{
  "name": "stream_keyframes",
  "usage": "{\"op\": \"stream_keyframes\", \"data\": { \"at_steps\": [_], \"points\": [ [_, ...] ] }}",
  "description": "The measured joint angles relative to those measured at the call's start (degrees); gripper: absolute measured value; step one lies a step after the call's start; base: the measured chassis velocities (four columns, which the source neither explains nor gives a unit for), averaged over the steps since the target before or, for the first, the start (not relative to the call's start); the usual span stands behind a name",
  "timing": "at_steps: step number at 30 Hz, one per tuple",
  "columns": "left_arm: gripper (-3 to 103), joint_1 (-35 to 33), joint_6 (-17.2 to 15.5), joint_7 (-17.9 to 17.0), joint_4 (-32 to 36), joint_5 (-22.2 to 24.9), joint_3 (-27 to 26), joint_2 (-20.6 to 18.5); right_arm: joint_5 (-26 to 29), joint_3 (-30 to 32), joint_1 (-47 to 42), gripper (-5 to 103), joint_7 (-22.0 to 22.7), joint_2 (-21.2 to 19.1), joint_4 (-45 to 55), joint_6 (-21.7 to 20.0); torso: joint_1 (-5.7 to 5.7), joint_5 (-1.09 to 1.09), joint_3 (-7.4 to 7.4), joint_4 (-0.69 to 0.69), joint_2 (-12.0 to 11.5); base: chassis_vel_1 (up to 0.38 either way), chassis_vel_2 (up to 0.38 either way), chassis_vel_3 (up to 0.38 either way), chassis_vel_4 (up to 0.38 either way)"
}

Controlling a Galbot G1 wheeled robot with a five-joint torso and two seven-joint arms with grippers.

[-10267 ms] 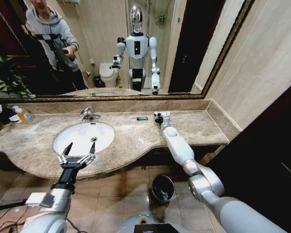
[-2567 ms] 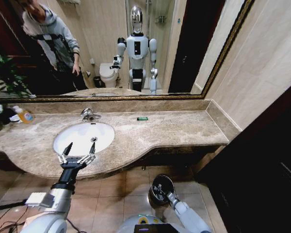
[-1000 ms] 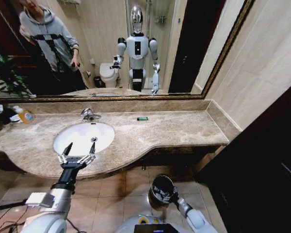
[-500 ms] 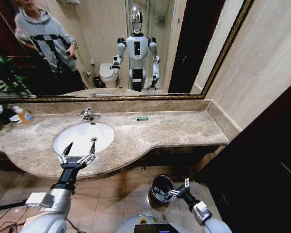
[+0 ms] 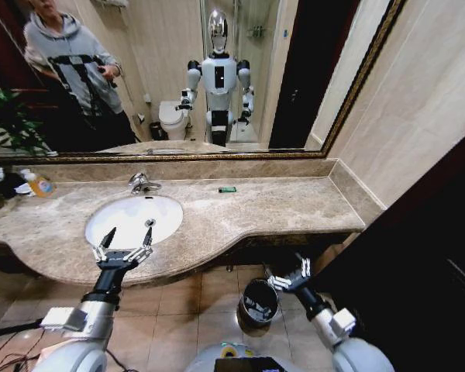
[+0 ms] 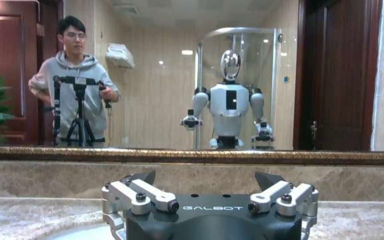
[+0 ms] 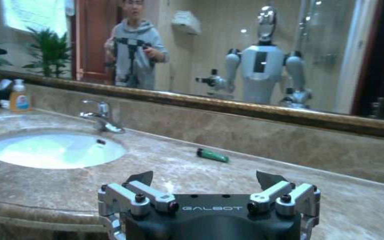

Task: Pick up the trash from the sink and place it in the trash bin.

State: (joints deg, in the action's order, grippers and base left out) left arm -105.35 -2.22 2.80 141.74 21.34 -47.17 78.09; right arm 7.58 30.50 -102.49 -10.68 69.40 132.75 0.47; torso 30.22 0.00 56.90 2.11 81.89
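Observation:
The white oval sink lies in the beige counter, and its basin looks bare apart from the drain. One piece of trash, a small green lighter, lies on the counter behind and to the right of the sink; the right wrist view shows the lighter beyond the sink. My left gripper hovers open over the sink's front rim. My right gripper is open and holds nothing, well above and right of the trash bin on the floor, in front of the counter's edge and higher than its top.
A chrome tap stands behind the sink. An orange-yellow pump bottle sits at the counter's far left. A mirror runs along the back wall. A dark cabinet closes in the right side. Tiled floor surrounds the bin.
My right gripper has lifted from the bin's rim, up and to the right, toward the counter's edge. The left arm and the green lighter have not moved.

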Motion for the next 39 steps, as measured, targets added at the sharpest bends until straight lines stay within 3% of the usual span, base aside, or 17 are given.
{"op": "stream_keyframes", "data": {
  "at_steps": [8, 13, 20, 28, 35, 39],
  "points": [
    [100, 0.0, 0.0, 0.01, 0.0, 0.0, 0.0, 0.0, 6.61, -2.66, 10.32, 100, 0.41, -6.5, -2.3, -5.64, 0.0, 0.0, 0.0, 0.0, 0.0, 0.0, 0.0, 0.0, 0.0],
    [100, 0.0, 0.0, 0.0, 0.0, 0.0, 0.0, 0.0, 9.14, -4.43, 16.39, 100, 0.15, -9.63, -5.45, -6.48, 0.0, 0.01, 0.01, 0.01, 0.0, 0.0, 0.0, 0.0, 0.0],
    [100, 0.0, 0.0, 0.0, 0.0, 0.0, 0.0, 0.0, 12.46, -13.22, 30.11, 100, -0.34, -14.29, -12.2, -8.36, 0.01, 0.01, 0.0, 0.0, 0.0, 0.0, 0.0, 0.0, 0.0],
    [100, 0.0, 0.0, -0.01, 0.0, 0.0, -0.01, 0.0, 13.68, -22.64, 44.37, 100, -0.85, -14.11, -19.98, -9.21, 0.01, -0.01, 0.01, 0.0, 0.0, 0.0, 0.0, 0.0, 0.0],
    [100, 0.0, 0.0, 0.0, 0.0, 0.0, 0.0, -0.01, 13.98, -33.33, 59.05, 100, -1.59, -9.27, -32.5, -9.14, 0.01, 0.0, 0.01, 0.0, -0.01, 0.0, 0.0, 0.0, 0.0],
    [100, 0.0, 0.0, 0.0, 0.0, 0.0, 0.0, 0.0, 11.28, -35.37, 63.18, 100, -2.41, -7.04, -36.72, -9.23, 0.01, -0.02, 0.0, 0.01, -0.01, 0.0, 0.0, 0.0, 0.0]
  ]
}}
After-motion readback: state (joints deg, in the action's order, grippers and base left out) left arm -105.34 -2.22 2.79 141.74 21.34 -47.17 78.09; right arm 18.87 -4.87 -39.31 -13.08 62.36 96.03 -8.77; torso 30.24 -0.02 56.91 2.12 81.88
